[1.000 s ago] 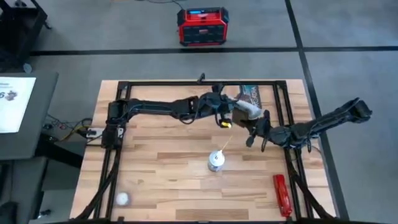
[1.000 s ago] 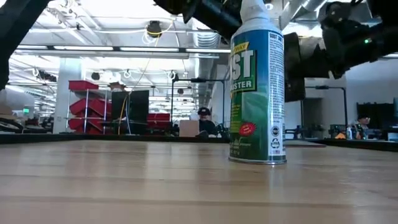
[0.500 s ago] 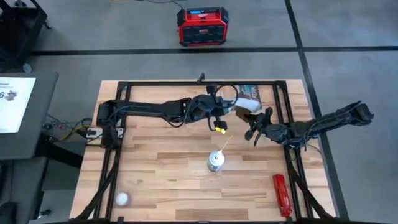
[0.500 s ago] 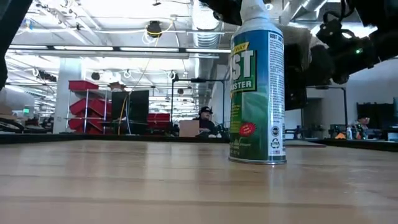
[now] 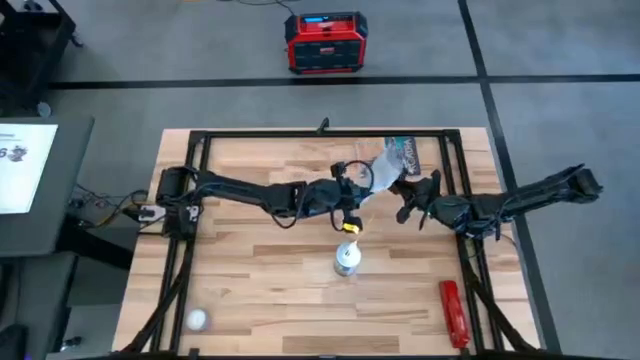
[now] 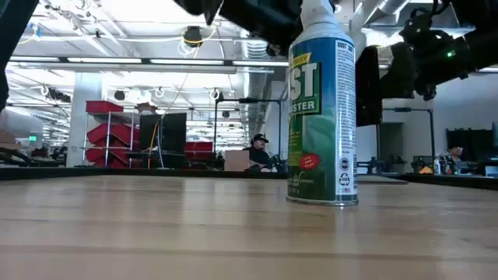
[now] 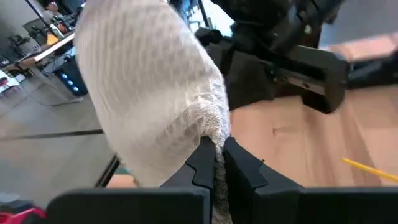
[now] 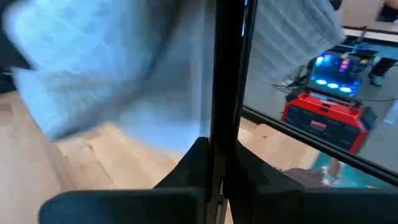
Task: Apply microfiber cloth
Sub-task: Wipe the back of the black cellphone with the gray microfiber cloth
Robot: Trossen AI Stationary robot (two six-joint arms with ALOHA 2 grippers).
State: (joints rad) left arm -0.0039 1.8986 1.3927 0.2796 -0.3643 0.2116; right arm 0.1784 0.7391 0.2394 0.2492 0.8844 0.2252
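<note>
The microfiber cloth, pale grey-blue with a waffle weave, hangs in the air over the table's far middle, with my left gripper shut on it. In the left wrist view the cloth billows out beyond the fingers. Just to its right, my right gripper is shut on a thin black phone, seen edge-on in the right wrist view, with the cloth blurred behind it. Whether cloth and phone touch, I cannot tell. My left gripper pinches a bunched part of the cloth between its two fingers; one layer or several, I cannot tell. The cloth is lifted clear of the table and spreads out slack past the fingertips. My right gripper pinches the phone's two flat faces near one end. The phone stands straight out from the fingers, clear of the table.
A dust-spray can stands upright at the table's middle, near side of both grippers, and fills the low view. A dark printed booklet lies at the far edge, a red object near right, a white ball near left.
My left gripper has drawn back toward the table's left and near edges with the cloth, which has swung along with it and stayed clear of the table. My right gripper has crept a little toward the far edge with the phone.
</note>
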